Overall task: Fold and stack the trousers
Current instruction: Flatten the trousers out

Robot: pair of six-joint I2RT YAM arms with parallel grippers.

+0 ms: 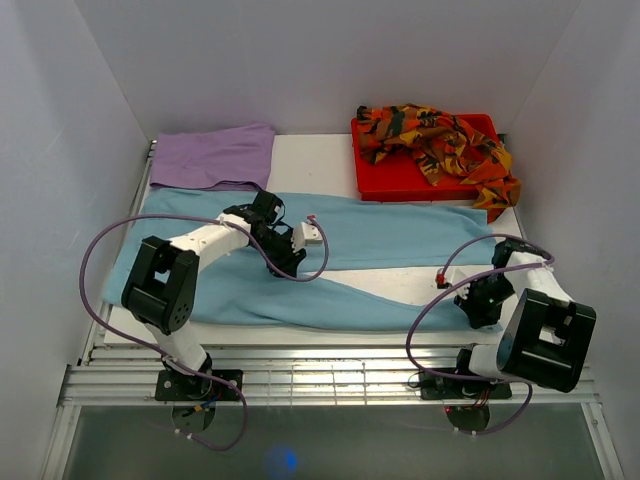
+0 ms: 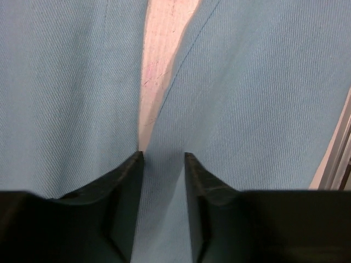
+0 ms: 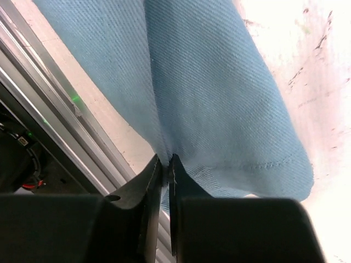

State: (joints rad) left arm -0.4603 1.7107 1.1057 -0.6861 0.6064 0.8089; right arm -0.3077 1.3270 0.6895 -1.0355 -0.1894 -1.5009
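Observation:
The light blue trousers (image 1: 400,235) lie spread across the white table, waist at the left and legs running right. My left gripper (image 1: 290,262) is over the crotch where the legs fork; in the left wrist view (image 2: 163,156) its jaws stand a little apart with blue cloth (image 2: 263,109) between and under them. My right gripper (image 1: 478,308) is at the hem end of the near leg, and in the right wrist view (image 3: 165,158) it is shut on a pinch of that cloth (image 3: 219,98). The lilac trousers (image 1: 215,155) lie flat at the back left. The patterned trousers (image 1: 435,140) lie crumpled in a tray.
The red tray (image 1: 375,185) stands at the back right with patterned cloth hanging over its right edge. An aluminium rail (image 1: 330,360) runs along the table's near edge, close beside the right gripper (image 3: 49,104). White walls close in three sides.

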